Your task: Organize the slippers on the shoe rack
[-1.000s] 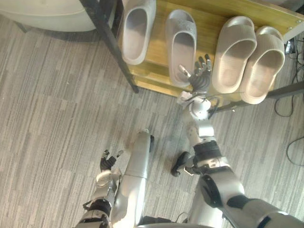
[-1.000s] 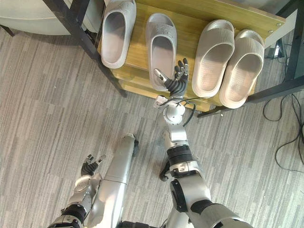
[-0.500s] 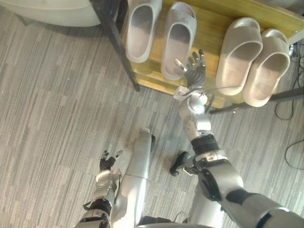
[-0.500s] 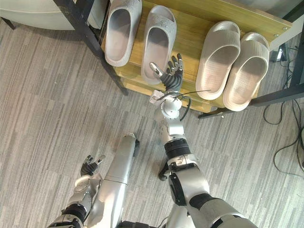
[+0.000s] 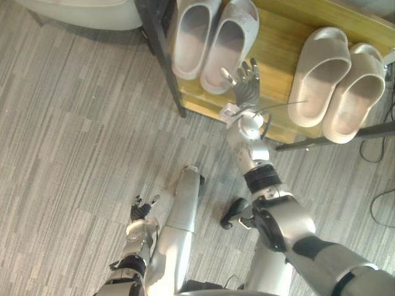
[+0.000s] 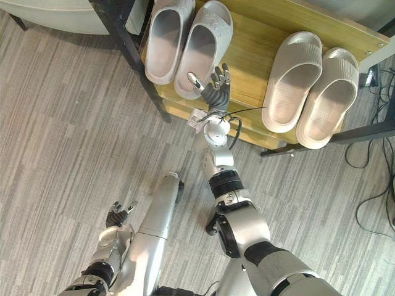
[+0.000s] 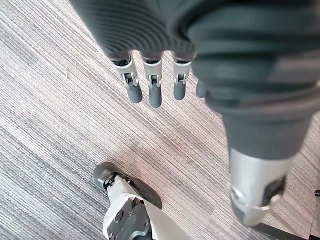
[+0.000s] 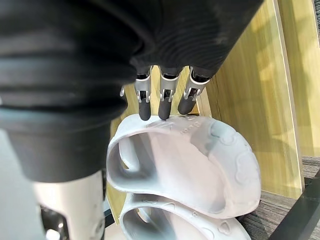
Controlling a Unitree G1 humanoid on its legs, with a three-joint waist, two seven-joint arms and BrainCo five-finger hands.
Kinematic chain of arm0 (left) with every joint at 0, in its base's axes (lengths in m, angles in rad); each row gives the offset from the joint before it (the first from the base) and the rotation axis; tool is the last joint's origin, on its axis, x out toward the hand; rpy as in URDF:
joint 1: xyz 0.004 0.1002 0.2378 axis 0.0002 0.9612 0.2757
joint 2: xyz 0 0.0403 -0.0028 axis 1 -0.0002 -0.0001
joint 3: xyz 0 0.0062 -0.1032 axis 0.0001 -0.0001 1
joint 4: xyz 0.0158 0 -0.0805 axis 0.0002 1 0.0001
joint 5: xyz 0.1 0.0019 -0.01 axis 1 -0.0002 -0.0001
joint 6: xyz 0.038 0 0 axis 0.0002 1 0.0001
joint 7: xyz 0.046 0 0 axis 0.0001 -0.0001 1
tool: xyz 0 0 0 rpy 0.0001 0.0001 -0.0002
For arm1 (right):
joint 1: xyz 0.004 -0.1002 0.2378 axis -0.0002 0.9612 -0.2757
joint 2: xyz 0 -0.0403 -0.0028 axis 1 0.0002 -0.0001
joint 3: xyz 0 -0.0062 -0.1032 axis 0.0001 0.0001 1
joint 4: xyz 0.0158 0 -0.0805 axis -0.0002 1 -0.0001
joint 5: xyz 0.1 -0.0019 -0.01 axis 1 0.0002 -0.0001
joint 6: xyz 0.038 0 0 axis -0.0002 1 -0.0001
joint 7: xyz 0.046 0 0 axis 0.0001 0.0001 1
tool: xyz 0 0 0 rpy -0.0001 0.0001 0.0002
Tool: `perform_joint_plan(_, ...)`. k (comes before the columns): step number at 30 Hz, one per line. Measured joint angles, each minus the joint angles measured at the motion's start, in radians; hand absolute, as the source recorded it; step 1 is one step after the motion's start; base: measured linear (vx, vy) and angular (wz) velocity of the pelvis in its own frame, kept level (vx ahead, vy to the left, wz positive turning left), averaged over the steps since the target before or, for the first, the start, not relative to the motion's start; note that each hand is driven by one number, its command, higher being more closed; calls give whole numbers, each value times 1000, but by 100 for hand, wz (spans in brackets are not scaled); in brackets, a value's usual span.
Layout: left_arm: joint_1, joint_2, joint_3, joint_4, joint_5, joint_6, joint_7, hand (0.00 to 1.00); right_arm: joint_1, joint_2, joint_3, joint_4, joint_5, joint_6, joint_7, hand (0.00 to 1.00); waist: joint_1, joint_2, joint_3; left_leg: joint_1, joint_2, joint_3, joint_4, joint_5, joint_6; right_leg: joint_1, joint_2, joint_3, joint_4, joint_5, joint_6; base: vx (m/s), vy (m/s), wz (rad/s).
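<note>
Four slippers on the wooden shoe rack (image 5: 278,37), all sole down, toes away, heels toward the front edge. At the left end, a pale grey pair: left grey slipper (image 5: 194,34) and right grey slipper (image 5: 229,40) touching side by side, slightly angled. At the right end, a beige ribbed pair: left beige slipper (image 5: 321,74) tight against right beige slipper (image 5: 358,92). Bare wood between the pairs.

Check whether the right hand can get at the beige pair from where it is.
Probably yes. The right hand is open beside the grey pair, fingers straight against it, holding nothing. Bare shelf lies between it and the beige pair, with nothing in the way; a sideways move should do.
</note>
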Motion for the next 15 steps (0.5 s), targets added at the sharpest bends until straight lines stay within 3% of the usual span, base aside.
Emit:
perform_joint_plan(9, -9, -7, 8, 1, -1, 0, 1, 0, 1, -11, 1, 12, -9, 22, 1, 0, 4, 6, 3, 28, 10, 6, -16, 0, 0, 22, 11, 1, -18, 4, -10, 12, 6, -2)
perform_joint_plan(15, -3, -12, 9, -11, -2, 0, -2, 0, 74, -22, -3, -135, -41, 50, 0, 0, -4, 10, 5, 70, 22, 16, -19, -6, 9, 63, 18, 6, -30, 6, -13, 36, 20, -3)
